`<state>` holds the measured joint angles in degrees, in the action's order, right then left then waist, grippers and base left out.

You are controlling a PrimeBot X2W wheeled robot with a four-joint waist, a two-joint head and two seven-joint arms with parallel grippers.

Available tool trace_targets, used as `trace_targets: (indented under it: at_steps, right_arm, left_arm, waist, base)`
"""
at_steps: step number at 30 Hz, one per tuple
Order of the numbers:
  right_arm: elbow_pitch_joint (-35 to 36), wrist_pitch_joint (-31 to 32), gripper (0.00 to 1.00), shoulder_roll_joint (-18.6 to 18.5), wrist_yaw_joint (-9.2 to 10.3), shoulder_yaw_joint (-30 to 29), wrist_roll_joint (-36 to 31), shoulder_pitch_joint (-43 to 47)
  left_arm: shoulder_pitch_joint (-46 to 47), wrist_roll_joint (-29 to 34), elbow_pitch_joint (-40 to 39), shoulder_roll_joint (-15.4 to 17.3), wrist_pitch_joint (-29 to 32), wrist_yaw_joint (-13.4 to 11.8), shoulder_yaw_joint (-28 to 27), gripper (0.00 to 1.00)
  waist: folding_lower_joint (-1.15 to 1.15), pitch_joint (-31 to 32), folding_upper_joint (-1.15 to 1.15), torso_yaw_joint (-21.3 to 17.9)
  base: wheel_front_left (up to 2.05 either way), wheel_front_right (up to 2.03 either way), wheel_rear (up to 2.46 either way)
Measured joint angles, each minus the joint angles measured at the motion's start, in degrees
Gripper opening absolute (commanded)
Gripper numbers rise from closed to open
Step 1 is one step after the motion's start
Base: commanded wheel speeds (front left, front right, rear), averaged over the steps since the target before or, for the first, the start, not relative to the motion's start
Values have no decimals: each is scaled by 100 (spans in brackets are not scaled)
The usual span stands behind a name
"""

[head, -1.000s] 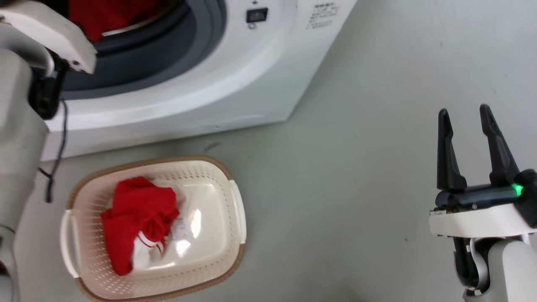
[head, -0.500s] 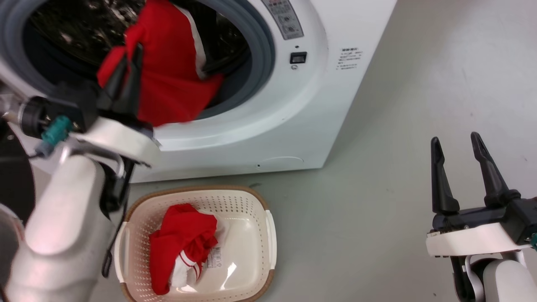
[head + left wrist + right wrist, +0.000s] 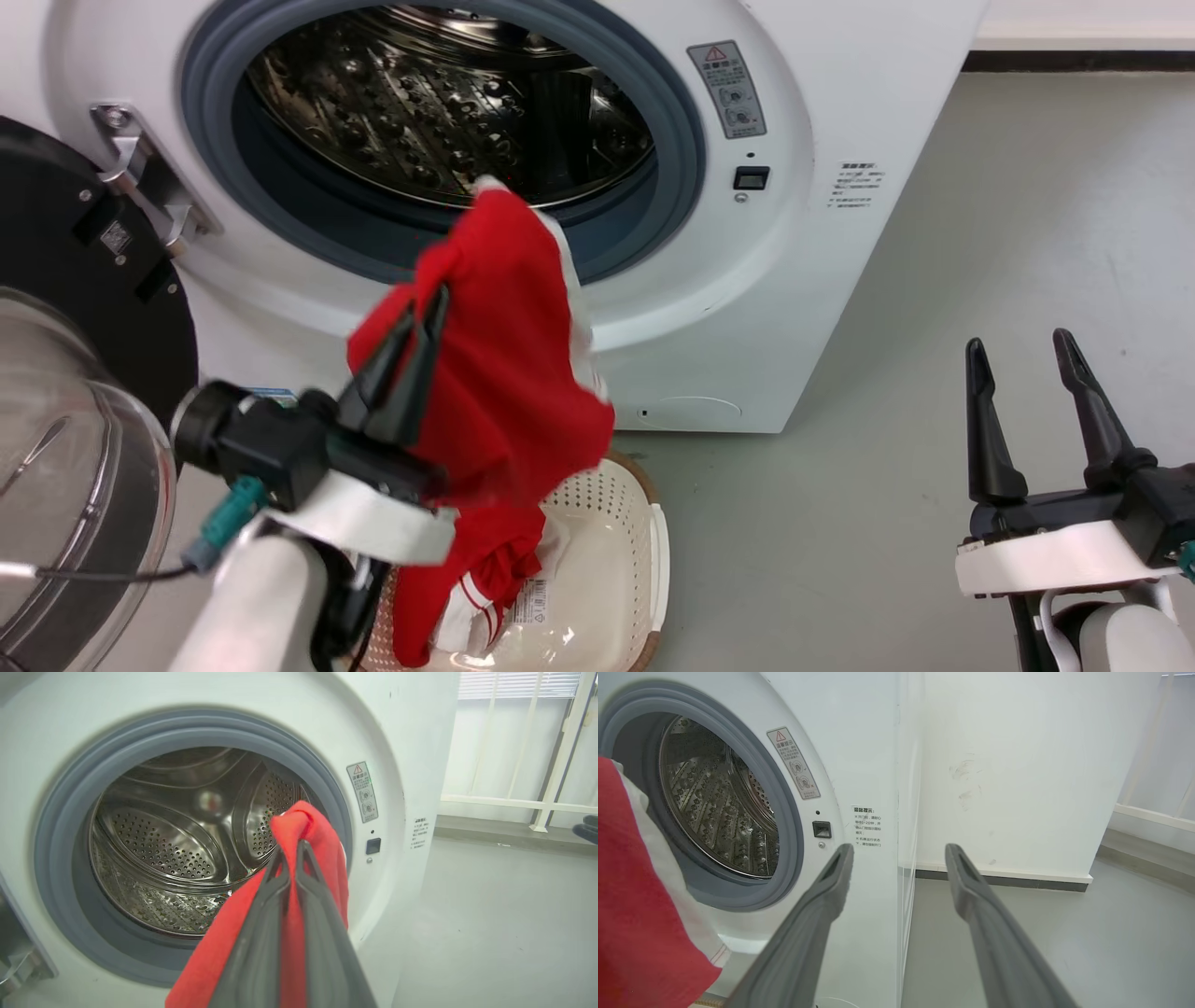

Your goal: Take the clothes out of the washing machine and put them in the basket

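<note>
Head view: the left gripper (image 3: 425, 304) pinches a red garment (image 3: 509, 373) above the basket (image 3: 656, 560); a trailing fold might land outside its rim.

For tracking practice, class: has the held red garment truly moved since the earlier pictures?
Yes. Against the washing machine porthole, the red garment in the left end effector has come out of the opening, above the basket.
</note>
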<state>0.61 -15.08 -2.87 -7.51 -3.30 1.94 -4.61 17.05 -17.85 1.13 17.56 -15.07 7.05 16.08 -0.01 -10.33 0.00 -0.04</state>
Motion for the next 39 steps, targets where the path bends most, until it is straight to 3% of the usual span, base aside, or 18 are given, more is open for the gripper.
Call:
trace_targets:
  at_steps: [13,24,39]
  right_arm:
    - [100,-1,100,1,0,96,-98,-149]
    - [290,0,100,0,-1,54,-89,-482]
    - [488,-1,100,-1,-1,88,10,-827]
  left_arm:
    - [-202,-211,656,101,0,35,1013,0]
    - [449,-274,1553,71,0,35,1093,0]
    - [1636,-78,3722,194,0,36,1735,0]
  waist:
    - [1,-565,0,-29]
    - [1,-1549,0,-367]
    - [2,-3015,0,-758]
  base:
    - [0,0,0]
    - [0,0,0]
    - [0,0,0]
